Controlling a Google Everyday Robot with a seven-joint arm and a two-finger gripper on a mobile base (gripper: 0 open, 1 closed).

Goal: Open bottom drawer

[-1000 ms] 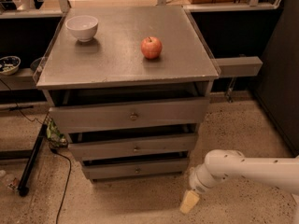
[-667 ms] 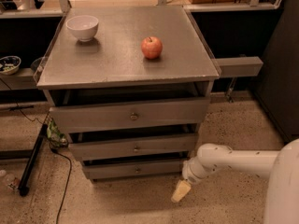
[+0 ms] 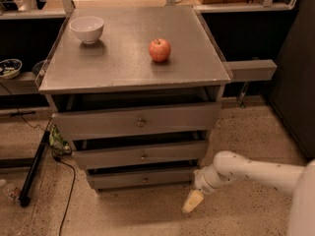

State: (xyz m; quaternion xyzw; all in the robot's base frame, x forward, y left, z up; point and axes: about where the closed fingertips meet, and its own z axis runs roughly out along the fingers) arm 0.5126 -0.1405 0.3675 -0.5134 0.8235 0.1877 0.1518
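- the grey drawer cabinet (image 3: 206, 58) stood in the middle of the view, with three drawer fronts stacked below its flat top.
- the bottom drawer (image 3: 113, 180) was the lowest and slimmest front, just above the floor, with its small round knob (image 3: 144, 179) at the centre. its front sat set back under the middle drawer (image 3: 108, 157).
- the top drawer (image 3: 98, 123) was the tallest front. dark gaps showed above all three fronts, and nothing inside any drawer could be seen.
- a white bowl (image 3: 87, 28) stood on the cabinet's top near the back left corner. its inside showed only plain white.
- a red apple (image 3: 160, 50) sat on the cabinet's top, right of the bowl and well apart from it.
- the gripper (image 3: 192, 202) hung low by the cabinet's front right corner, just off the right end of the bottom drawer and not touching it. its cream tip pointed down toward the floor.
- whether the gripper was open or closed could not be told.
- the white arm (image 3: 246, 170) reached in from the right of the cabinet.
- a small patterned bowl (image 3: 9, 68) sat on a shelf left of the cabinet; its contents were unclear.
- a black pole (image 3: 32, 173) leaned on the floor at the cabinet's lower left.
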